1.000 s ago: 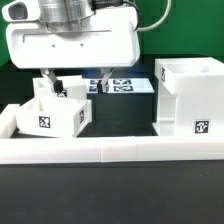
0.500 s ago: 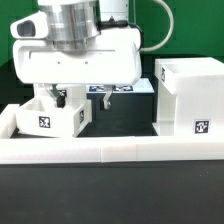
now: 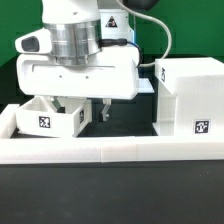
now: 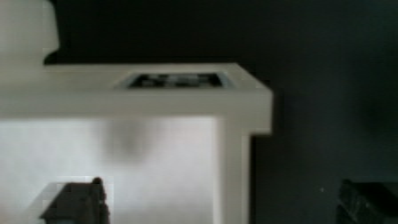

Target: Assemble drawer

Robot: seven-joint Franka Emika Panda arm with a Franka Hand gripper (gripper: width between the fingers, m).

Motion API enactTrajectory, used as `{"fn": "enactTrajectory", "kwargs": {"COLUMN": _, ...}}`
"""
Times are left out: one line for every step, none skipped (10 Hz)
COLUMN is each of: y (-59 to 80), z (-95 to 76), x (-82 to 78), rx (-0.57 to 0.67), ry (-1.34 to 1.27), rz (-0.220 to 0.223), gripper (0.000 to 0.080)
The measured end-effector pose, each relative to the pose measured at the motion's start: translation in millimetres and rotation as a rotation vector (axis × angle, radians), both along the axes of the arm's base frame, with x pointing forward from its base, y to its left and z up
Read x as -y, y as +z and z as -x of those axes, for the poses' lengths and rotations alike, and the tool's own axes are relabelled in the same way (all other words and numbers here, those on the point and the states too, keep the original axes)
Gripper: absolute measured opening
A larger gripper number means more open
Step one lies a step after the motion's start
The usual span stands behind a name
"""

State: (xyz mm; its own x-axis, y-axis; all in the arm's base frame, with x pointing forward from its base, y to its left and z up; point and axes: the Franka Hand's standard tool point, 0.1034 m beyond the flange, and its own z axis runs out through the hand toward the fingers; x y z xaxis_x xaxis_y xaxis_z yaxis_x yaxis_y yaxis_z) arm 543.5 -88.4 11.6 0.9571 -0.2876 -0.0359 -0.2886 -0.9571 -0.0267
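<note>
A shallow white drawer tray (image 3: 42, 118) with a square tag on its front sits at the exterior view's left. The tall white casing (image 3: 190, 95) stands at the right, also tagged. My gripper (image 3: 82, 108) hangs low over the tray's right wall and is open. One finger (image 3: 60, 107) is inside the tray and the other (image 3: 103, 108) is outside it. In the wrist view the gripper (image 4: 222, 205) is open, with the white tray (image 4: 125, 110) and its tag under one dark finger (image 4: 75, 200). The second tray is partly in view at the wrist view's top left.
The long low white border rail (image 3: 110, 150) runs across the front, with a raised end (image 3: 8, 120) at the exterior view's left. The dark table (image 3: 125, 118) shows between tray and casing. The marker board is hidden behind my hand.
My gripper has come down from above the tray. Its fingers now sit level with the tray's wall. The hand now hides the marker board.
</note>
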Motion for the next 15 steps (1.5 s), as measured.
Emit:
{"fn": "enactTrajectory", "kwargs": {"y": -2.4, "z": 3.6, "x": -0.4, "rx": -0.006, "ry": 0.0, "rz": 0.0, "gripper": 0.0649}}
{"fn": "enactTrajectory", "kwargs": {"y": -3.2, "z": 4.4, "x": -0.3, "rx": -0.007, "ry": 0.0, "rz": 0.0, "gripper": 0.0649}}
{"fn": "enactTrajectory", "kwargs": {"y": -3.9, "z": 5.3, "x": -0.3, "rx": -0.009, "ry": 0.001, "rz": 0.0, "gripper": 0.0649}}
{"fn": "enactTrajectory", "kwargs": {"y": -4.1, "z": 5.8, "x": -0.2, "rx": -0.01, "ry": 0.002, "rz": 0.0, "gripper": 0.0649}}
{"fn": "enactTrajectory", "kwargs": {"y": -4.6, "z": 6.7, "x": -0.2, "rx": -0.012, "ry": 0.003, "rz": -0.001, "gripper": 0.0606}}
{"fn": "enactTrajectory", "kwargs": {"y": -5.3, "z": 7.9, "x": -0.3, "rx": -0.014, "ry": 0.004, "rz": -0.001, "gripper": 0.0606}}
{"fn": "enactTrajectory", "kwargs": {"y": -5.4, "z": 8.1, "x": -0.3, "rx": -0.014, "ry": 0.004, "rz": -0.001, "gripper": 0.0416}}
{"fn": "enactTrajectory", "kwargs": {"y": -5.5, "z": 8.2, "x": -0.4, "rx": -0.014, "ry": 0.004, "rz": -0.001, "gripper": 0.0416}}
{"fn": "enactTrajectory", "kwargs": {"y": -5.5, "z": 8.1, "x": -0.5, "rx": -0.014, "ry": 0.004, "rz": -0.001, "gripper": 0.0244}}
{"fn": "enactTrajectory", "kwargs": {"y": -5.4, "z": 8.1, "x": -0.6, "rx": -0.014, "ry": 0.005, "rz": -0.001, "gripper": 0.0244}}
{"fn": "enactTrajectory", "kwargs": {"y": -5.4, "z": 8.1, "x": -0.6, "rx": -0.014, "ry": 0.005, "rz": -0.001, "gripper": 0.0062}}
{"fn": "enactTrajectory", "kwargs": {"y": -5.4, "z": 8.1, "x": -0.6, "rx": -0.014, "ry": 0.005, "rz": -0.001, "gripper": 0.0041}}
{"fn": "enactTrajectory", "kwargs": {"y": -5.4, "z": 8.1, "x": -0.6, "rx": -0.014, "ry": 0.005, "rz": -0.001, "gripper": 0.0041}}
{"fn": "enactTrajectory", "kwargs": {"y": -5.4, "z": 8.1, "x": -0.6, "rx": -0.014, "ry": 0.005, "rz": -0.001, "gripper": 0.0041}}
{"fn": "enactTrajectory", "kwargs": {"y": -5.4, "z": 8.1, "x": -0.6, "rx": -0.014, "ry": 0.005, "rz": -0.001, "gripper": 0.0041}}
